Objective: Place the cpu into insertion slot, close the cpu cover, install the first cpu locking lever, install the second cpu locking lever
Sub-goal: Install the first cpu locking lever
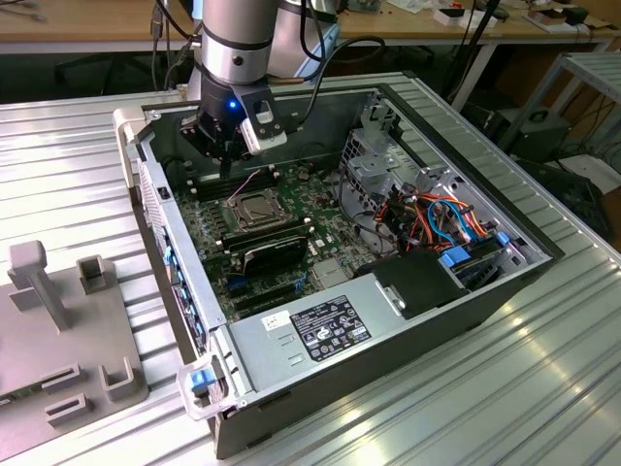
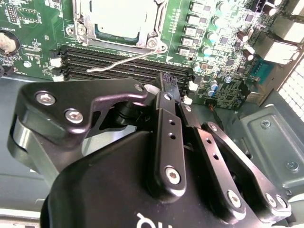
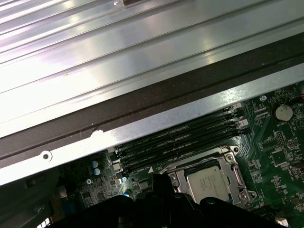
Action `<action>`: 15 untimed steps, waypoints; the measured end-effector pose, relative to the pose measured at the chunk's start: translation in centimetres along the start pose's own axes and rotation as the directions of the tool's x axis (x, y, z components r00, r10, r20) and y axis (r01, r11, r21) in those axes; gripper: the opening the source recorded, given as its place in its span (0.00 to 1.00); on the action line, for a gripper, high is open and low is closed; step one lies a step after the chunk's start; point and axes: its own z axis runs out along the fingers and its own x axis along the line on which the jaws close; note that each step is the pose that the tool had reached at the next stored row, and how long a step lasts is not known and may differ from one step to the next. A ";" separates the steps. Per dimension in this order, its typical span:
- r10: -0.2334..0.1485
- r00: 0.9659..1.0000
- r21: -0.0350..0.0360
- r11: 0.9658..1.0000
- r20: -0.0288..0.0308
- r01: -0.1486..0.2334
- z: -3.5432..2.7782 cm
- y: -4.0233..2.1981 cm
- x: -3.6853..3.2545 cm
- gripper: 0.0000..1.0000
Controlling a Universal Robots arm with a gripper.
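Your black gripper (image 2: 167, 83) looks clenched, nothing in it. Flat silver-grey sq. cpu (image 2: 124, 18) sits in insertion slot (image 1: 236, 218), thin shiny cpu cover (image 2: 157, 23) frame over it, 5 o'clock from gripper in the exterior view.

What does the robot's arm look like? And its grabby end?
The arm is a fat silver-grey tube with a black wrist, a small blue light and black cables. The gripper is black jointed bars with silver screws.

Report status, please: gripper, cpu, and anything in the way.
Gripper over memory slots, beside cpu. Cpu seated, cpu cover down over it. One locking lever sticks out across the memory slots, unlatched.
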 end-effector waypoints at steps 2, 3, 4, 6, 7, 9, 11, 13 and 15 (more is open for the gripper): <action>0.000 1.000 0.000 1.000 0.000 0.000 0.02 0.00 0.00 0.11; -0.002 1.000 0.000 1.000 0.000 0.002 0.08 0.00 0.00 0.11; -0.009 1.000 0.000 1.000 -0.001 0.009 0.13 -0.01 0.00 0.11; -0.049 0.999 0.001 0.999 -0.004 0.049 0.32 -0.01 0.00 0.11; -0.067 0.998 0.001 0.998 -0.006 0.067 0.40 -0.02 -0.01 0.11; -0.096 0.995 0.003 0.995 -0.008 0.096 0.71 0.07 -0.28 0.11; -0.100 0.995 0.003 0.995 -0.009 0.100 1.04 0.25 -0.81 0.11; -0.131 0.991 0.003 0.991 -0.012 0.131 1.36 0.28 -0.99 0.11; -0.178 0.984 0.004 0.984 -0.016 0.178 1.63 0.27 -1.03 0.11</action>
